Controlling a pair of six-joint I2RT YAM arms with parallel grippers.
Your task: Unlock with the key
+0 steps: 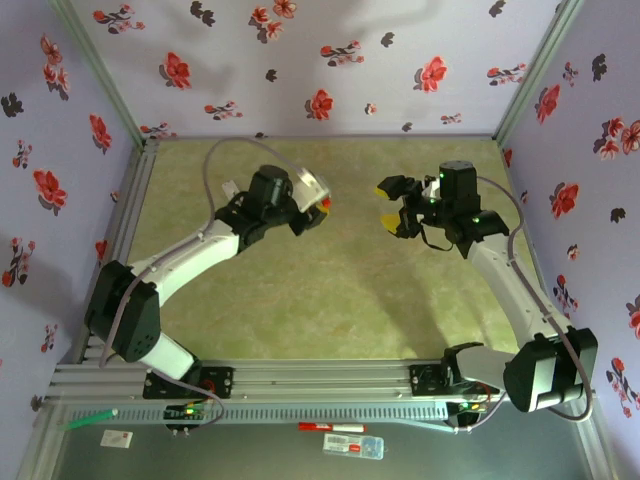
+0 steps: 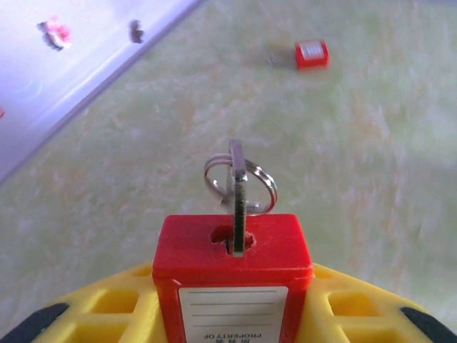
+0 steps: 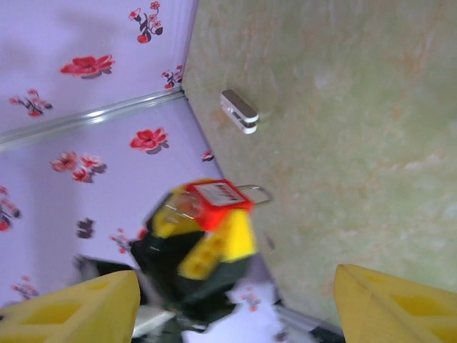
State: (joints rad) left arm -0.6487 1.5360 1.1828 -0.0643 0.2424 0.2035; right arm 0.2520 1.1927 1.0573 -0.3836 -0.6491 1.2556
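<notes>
Saw open air between padlock (image 2: 232, 266) and right fingers (image 1: 388, 221), bare worktop (image 1: 330, 300) beneath. Noted a small red block (image 2: 312, 54) and a silvery piece (image 3: 239, 111) lying apart, floral walls (image 1: 330, 60) on three sides.

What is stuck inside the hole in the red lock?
A silver key stands in the keyhole of the red lock, with a metal ring looped through its head. The key's tip is hidden inside the lock, so how deep it goes cannot be seen.

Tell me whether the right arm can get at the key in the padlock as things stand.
Probably yes. The left tool holds the padlock off the table with the key sticking out, and the open right tool faces it across a bare gap.
</notes>
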